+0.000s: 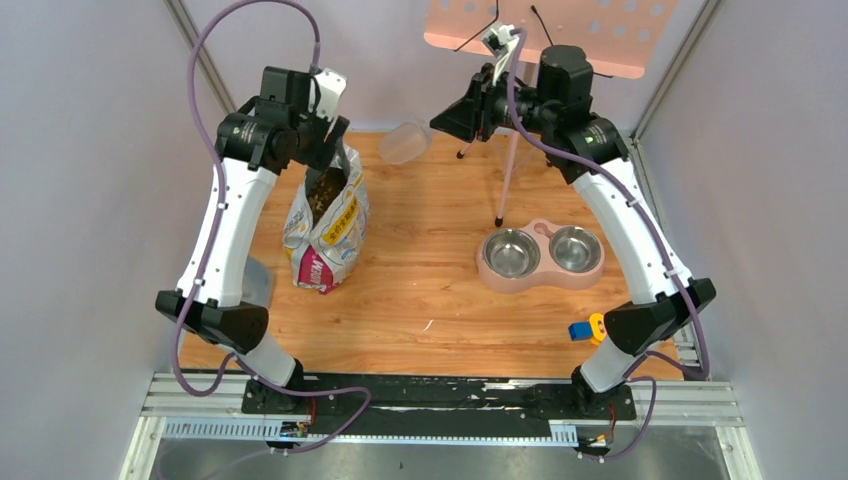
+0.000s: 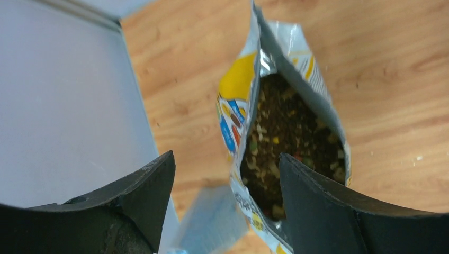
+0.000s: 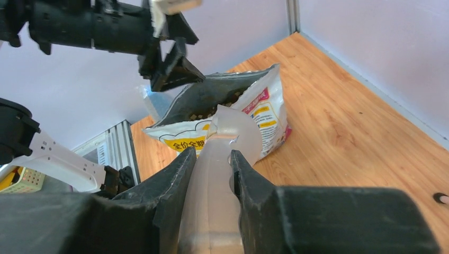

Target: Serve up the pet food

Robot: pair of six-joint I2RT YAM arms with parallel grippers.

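Brown pet food (image 1: 325, 190) lies inside the open bag on the left of the worktop (image 1: 430, 300).
Printed in white, yellow and magenta, the bag (image 1: 328, 240) stands upright towards the far left with its mouth spread, the kibble visible down inside. The left end effector (image 2: 225, 169) hovers just above that mouth, jaws spread wide with nothing between them. The right end effector (image 3: 212, 156) is clamped on the handle of a clear plastic scoop (image 3: 235, 129), held in the air right of the bag. A pink double bowl (image 1: 540, 255) rests on the right, well apart from the bag.
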